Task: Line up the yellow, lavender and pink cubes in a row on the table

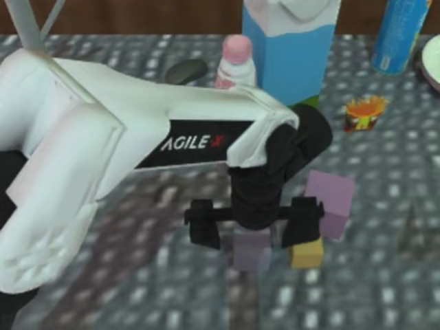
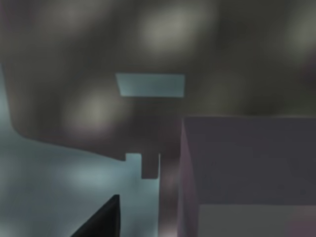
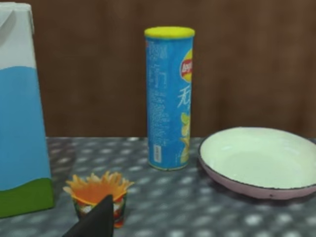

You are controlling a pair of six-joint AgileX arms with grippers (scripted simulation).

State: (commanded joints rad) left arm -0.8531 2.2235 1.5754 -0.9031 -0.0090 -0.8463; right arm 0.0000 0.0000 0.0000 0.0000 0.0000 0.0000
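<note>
My left gripper [image 1: 254, 230] hangs open right over the pale lavender cube [image 1: 251, 251], its black fingers [image 1: 205, 232] spread to either side. The small mustard-yellow cube [image 1: 306, 253] sits just right of the lavender one. The larger pink cube [image 1: 330, 203] stands behind and to the right of the yellow cube. In the left wrist view the lavender cube [image 2: 247, 163] looms very close beside one dark fingertip [image 2: 103, 219]. My right gripper [image 3: 148, 233] is out of the top view, parked low and open, facing the back of the table [image 1: 385, 275].
At the back stand a blue-and-white carton [image 1: 292, 48], a white bottle with a pink cap [image 1: 237, 62], a blue chips can [image 1: 399, 34] and a pink-rimmed plate [image 1: 432, 62]. An orange-and-red packet [image 1: 364, 113] sits right of the carton. A dark flat object [image 1: 185, 71] lies behind my left arm.
</note>
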